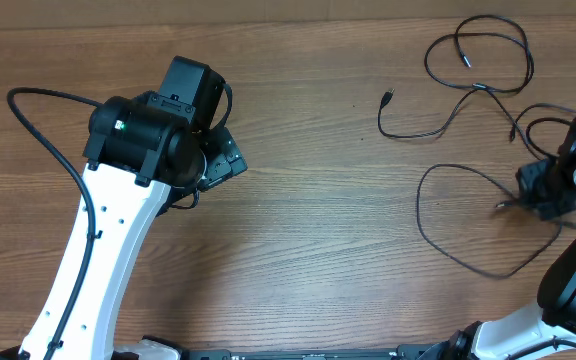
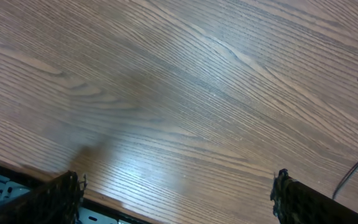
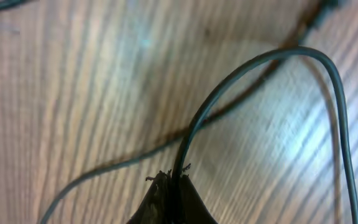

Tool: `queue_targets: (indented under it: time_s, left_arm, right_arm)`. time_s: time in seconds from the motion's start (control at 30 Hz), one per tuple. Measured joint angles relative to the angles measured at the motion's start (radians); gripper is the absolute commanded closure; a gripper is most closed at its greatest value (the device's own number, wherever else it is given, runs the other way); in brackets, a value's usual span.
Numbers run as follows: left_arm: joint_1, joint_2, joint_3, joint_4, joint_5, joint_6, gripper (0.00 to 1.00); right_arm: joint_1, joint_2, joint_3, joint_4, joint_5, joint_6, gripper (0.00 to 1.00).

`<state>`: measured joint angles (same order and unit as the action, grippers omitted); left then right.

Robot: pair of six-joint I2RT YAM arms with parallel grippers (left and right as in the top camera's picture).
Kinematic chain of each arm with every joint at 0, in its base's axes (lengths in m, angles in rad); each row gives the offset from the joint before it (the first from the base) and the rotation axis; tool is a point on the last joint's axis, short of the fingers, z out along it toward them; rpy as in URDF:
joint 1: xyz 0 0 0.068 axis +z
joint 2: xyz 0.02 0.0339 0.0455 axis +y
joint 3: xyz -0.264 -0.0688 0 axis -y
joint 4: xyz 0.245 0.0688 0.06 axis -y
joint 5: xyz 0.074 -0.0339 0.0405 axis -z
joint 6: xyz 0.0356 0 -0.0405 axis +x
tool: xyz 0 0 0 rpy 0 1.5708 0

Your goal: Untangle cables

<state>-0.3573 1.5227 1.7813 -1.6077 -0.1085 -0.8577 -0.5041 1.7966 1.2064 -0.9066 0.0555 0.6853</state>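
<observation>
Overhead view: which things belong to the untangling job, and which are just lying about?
Job:
- cables, loose loops on the right
- right end effector, shut on one cable
- left end effector, open, holding nothing

Not the job:
- wooden table
- thick black cord on the left arm

- The table [image 1: 308, 230] is brown wood. It fills all three views.
- Long dark and light stripes run through the wood from side to side.
- A tiny dark dot [image 1: 356, 108] sits on the wood, over on the far half.
- A thin straight line [image 1: 268, 24] crosses the table near its far side.
- Light makes a pale shiny patch [image 2: 135, 171] on the wood in the left wrist view.
</observation>
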Motion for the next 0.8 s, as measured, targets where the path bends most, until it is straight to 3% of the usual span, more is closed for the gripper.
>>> queue_targets:
  time_s: [0.47,0.73,0.8]
  left_arm:
    - [0.000,0.000,0.000,0.011,0.000,0.000,0.00]
    - [0.000,0.000,0.000,0.010,0.000,0.000,0.01]
    - [0.000,0.000,0.000,0.009,0.000,0.000,0.01]
  right_arm:
    - [0.038,0.000,0.000,0.118,0.000,-0.348,0.96]
    - [0.126,0.000,-0.003,0.108,0.050,-0.430,0.96]
    - [0.147,0.000,-0.003,0.107,0.063,-0.435,0.92]
